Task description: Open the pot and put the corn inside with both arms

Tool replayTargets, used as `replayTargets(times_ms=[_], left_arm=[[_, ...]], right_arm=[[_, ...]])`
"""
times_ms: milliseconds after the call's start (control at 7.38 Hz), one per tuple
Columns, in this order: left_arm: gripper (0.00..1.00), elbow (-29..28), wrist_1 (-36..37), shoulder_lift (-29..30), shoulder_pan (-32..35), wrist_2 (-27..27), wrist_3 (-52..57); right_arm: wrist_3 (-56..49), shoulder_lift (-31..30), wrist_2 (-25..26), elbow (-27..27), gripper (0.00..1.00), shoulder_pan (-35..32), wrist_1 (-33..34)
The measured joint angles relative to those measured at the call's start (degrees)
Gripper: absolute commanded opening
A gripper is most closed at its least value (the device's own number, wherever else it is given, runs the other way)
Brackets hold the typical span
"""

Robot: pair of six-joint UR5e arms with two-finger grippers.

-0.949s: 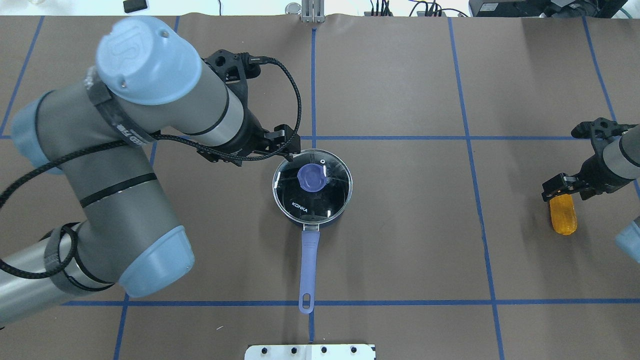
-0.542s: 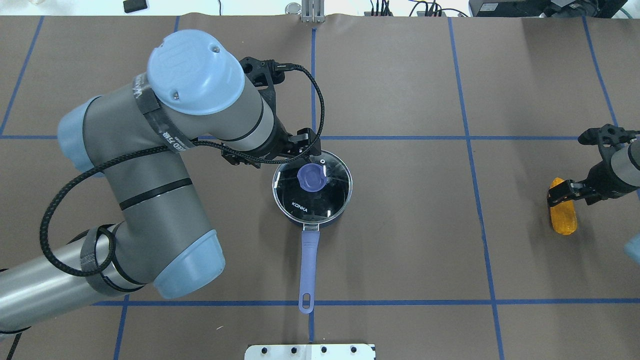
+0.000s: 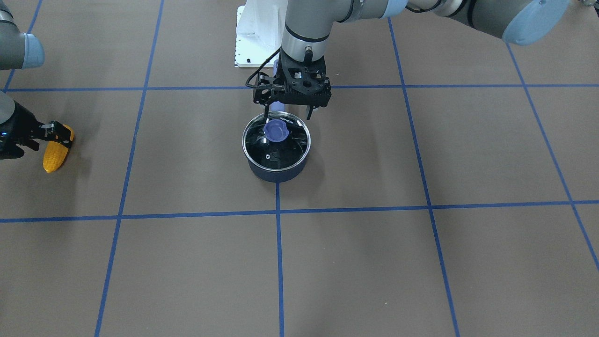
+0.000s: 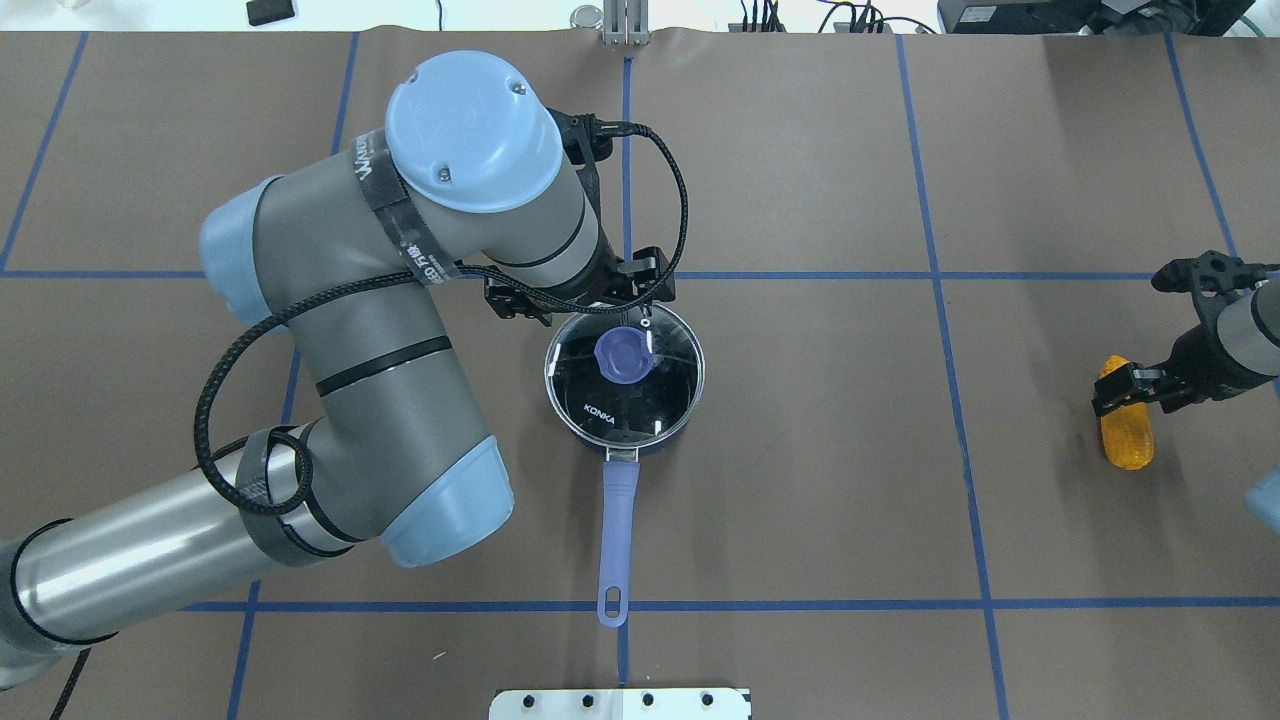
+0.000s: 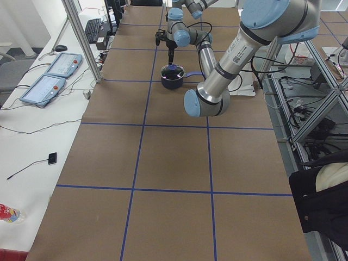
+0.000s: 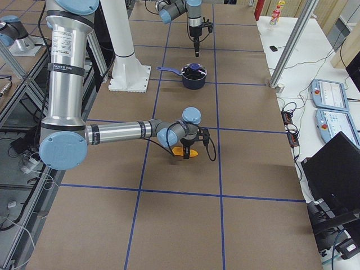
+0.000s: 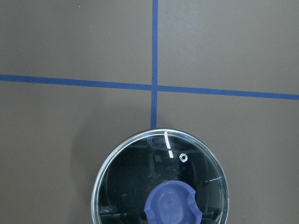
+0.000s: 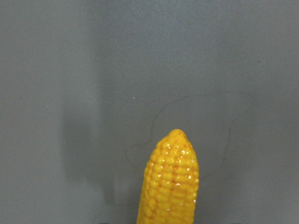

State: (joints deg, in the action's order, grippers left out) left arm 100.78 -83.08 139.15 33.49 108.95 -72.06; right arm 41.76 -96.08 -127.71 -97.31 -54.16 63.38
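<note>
Navy saucepan (image 3: 276, 174) lidded; left fingers (image 3: 309, 111), wide, above purple knob (image 3: 276, 131): off-centre closing could skid lid. Right fingers (image 4: 1108, 395) at yellow corn cob (image 3: 52, 157): cannot tell.

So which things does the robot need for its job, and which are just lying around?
For the job: pot, glass lid on it, corn, left gripper, right gripper.

Just lying about: white plate at the table's near edge, small black thing at the far edge, control pads on the side table.
</note>
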Motion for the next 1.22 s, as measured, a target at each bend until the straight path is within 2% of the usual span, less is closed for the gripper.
replayTargets(times_ms=[136,271,407,814,1220], left_arm=[[0.98,-0.89,-0.04,0.47,0.00,0.01,0.04],[0.98,-1.37,-0.08,0.64,0.00,0.01,0.08],[0.98,-1.70,-0.12,0.63,-0.01,-0.05,0.13],[0.98,-3.66,-0.62,0.81,-1.21,-1.47,0.11],[0.98,-5.77,-1.52,1.09,-3.24,-3.47,-0.10]], right_arm=[[0.02,0.23,-0.03,0.46,0.38,0.12,0.00],[0.07,0.39,-0.13,0.75,0.11,0.15,-0.01],[0.14,0.50,-0.24,0.72,0.03,0.16,-0.02],[0.17,1.06,-2.43,-1.52,0.05,-1.03,-0.19],[-0.57,3.38,-8.60,-2.15,0.04,-7.28,0.03]])
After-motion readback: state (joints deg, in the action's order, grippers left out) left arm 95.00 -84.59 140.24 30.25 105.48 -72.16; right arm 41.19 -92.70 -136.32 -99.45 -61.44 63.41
